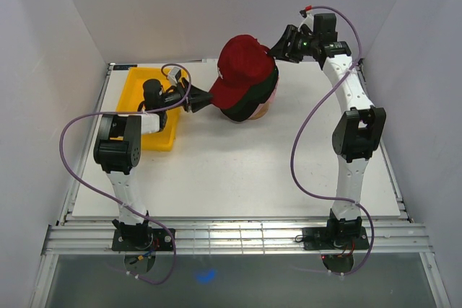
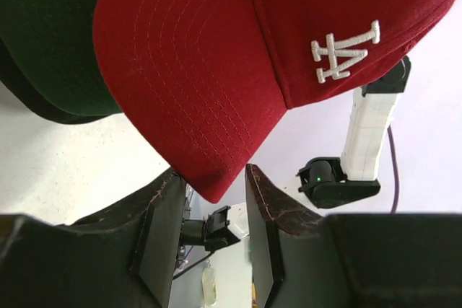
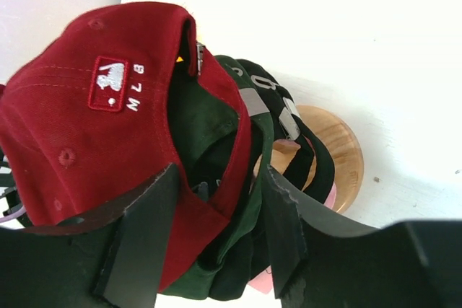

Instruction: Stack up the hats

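Left claw (image 2: 214,178) apart astride red hat (image 2: 289,48) brim; right claw (image 3: 220,172) apart, perhaps astride rear.

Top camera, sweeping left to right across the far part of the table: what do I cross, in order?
yellow tray → left hand → red hat → right hand

Open table (image 1: 238,171) across the near half, passable on both sides. Rear centre blocked: cap stack (image 1: 245,77) on wooden stand (image 1: 266,110). Yellow tray (image 1: 137,81) shuts rear left. Left gripper (image 1: 206,99) crowds stack's left flank, right gripper (image 1: 276,51) its back-right
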Robot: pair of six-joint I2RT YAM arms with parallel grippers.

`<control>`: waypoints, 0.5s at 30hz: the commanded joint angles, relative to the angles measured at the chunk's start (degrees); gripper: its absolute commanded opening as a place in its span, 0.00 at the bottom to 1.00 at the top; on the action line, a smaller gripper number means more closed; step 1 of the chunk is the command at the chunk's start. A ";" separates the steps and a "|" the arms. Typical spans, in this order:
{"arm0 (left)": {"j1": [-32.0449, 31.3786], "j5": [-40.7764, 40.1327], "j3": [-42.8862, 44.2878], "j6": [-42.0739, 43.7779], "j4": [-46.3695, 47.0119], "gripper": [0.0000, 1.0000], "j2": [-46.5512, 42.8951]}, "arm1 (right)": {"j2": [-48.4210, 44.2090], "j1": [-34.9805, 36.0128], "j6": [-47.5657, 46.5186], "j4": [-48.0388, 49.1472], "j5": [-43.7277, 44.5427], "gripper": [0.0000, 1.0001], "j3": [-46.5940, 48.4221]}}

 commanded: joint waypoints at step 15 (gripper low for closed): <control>0.04 0.22 6.80 9.65 -12.11 0.27 -3.95 | -2.02 0.25 -0.98 1.53 2.92 0.57 5.40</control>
